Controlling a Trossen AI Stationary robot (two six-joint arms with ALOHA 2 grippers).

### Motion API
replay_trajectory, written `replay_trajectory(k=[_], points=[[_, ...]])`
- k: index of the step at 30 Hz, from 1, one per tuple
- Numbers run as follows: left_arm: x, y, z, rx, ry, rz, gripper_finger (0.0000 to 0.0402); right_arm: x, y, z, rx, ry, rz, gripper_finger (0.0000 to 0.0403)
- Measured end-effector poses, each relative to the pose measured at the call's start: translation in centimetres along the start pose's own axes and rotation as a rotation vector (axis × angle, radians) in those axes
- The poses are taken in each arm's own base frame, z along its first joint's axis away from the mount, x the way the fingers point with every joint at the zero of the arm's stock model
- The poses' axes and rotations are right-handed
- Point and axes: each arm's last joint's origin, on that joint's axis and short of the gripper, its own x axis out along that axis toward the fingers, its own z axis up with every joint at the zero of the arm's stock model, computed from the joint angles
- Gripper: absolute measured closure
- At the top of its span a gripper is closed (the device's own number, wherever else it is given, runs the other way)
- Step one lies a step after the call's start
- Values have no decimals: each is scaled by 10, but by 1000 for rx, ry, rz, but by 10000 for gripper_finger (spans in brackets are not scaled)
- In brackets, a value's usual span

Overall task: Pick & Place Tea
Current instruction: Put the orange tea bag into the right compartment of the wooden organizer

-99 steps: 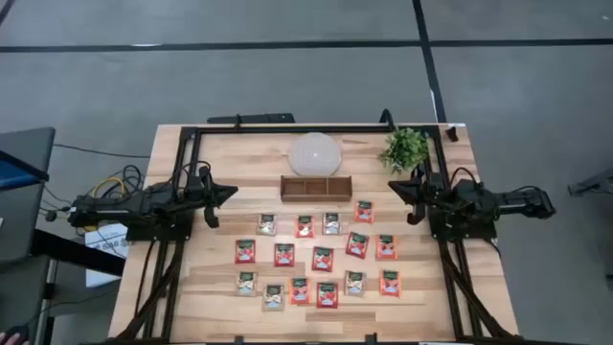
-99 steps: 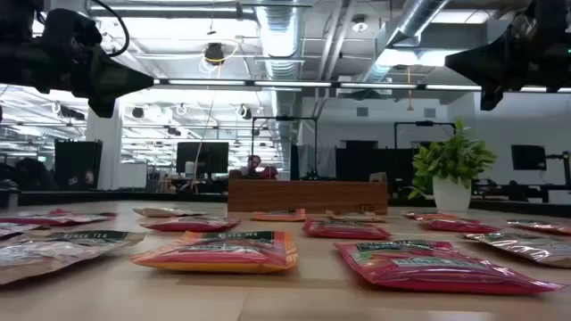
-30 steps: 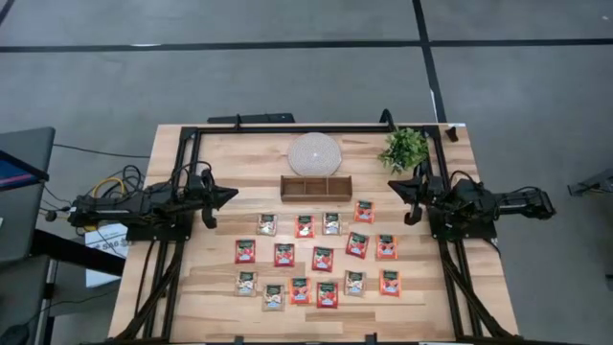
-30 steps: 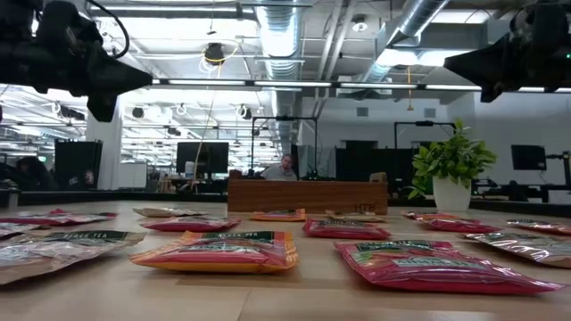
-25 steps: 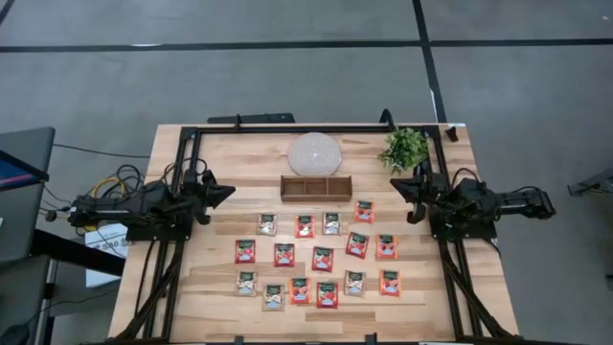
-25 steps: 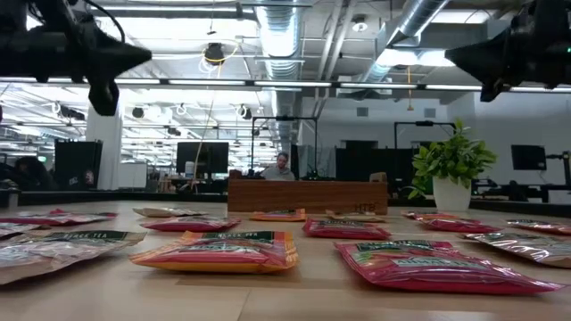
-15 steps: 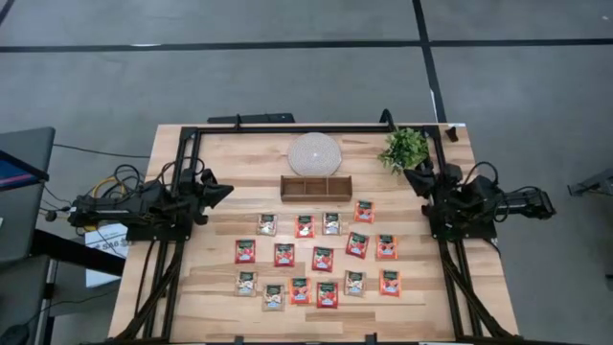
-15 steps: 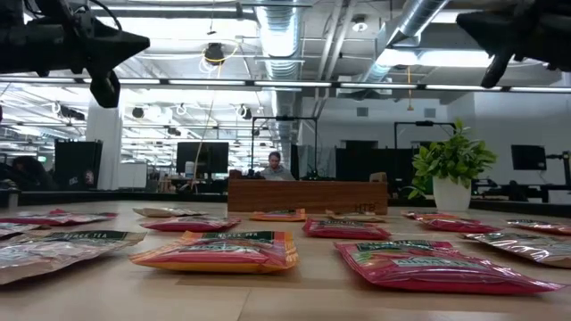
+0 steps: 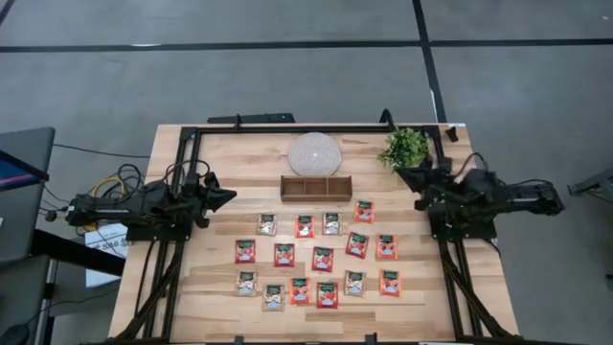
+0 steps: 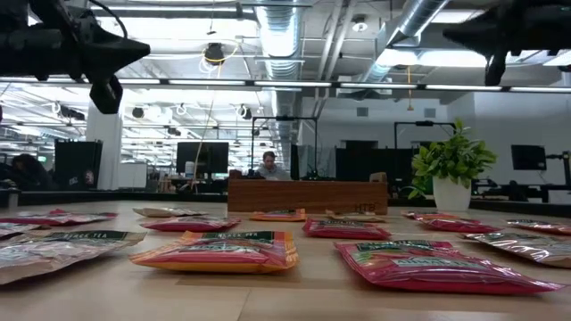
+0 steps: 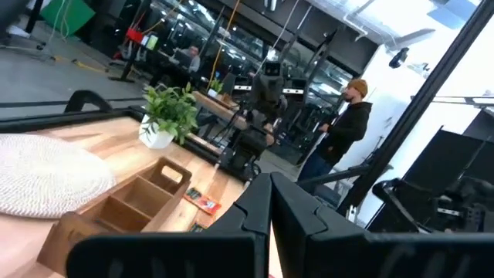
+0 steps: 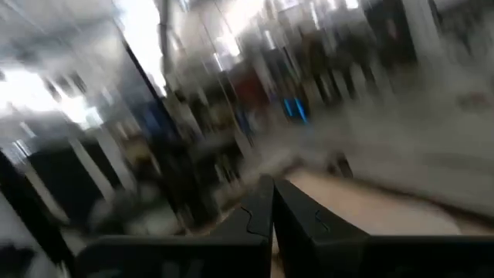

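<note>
Landmark for this entry: the wooden tray (image 9: 315, 188), three compartments, standing mid-table just in front of a round woven mat (image 9: 314, 152).

Tea sachets (image 9: 323, 259): all flat on the table on the near side of the tray, in three loose rows. Closest row just in front of the tray, with one red sachet (image 9: 364, 211) off its right end. Most are red with pale labels; a few pale ones are mixed in, e.g. (image 9: 267, 223). None lie in the tray. The low view shows the same spread, sachets (image 10: 219, 251) lying flat with the tray (image 10: 307, 195) behind them.

My left gripper (image 9: 228, 195): raised above the table, well to the left of the tray, tip aimed toward it. Fingers pressed together, nothing between them; the left wrist view confirms the tips (image 11: 269, 202) meet.

My right gripper (image 9: 414, 175): raised, well to the right of the tray, just beside the potted plant (image 9: 404, 148). Fingers closed tip to tip (image 12: 271, 202), carrying nothing.
</note>
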Motion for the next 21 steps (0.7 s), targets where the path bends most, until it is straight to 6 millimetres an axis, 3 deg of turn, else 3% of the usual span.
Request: replay_trajectory(k=[6, 14, 17, 21], points=[[2, 5, -10, 1, 99, 57, 402, 9, 12, 21, -31, 320, -143, 403], [2, 10, -19, -50, 194, 119, 401, 22, 27, 43, -171, 606, -271, 403], [2, 11, -19, -48, 198, 122, 401, 31, 31, 43, -196, 670, -284, 403], [1, 12, -21, -40, 214, 131, 401, 44, 35, 28, -250, 808, -252, 403]])
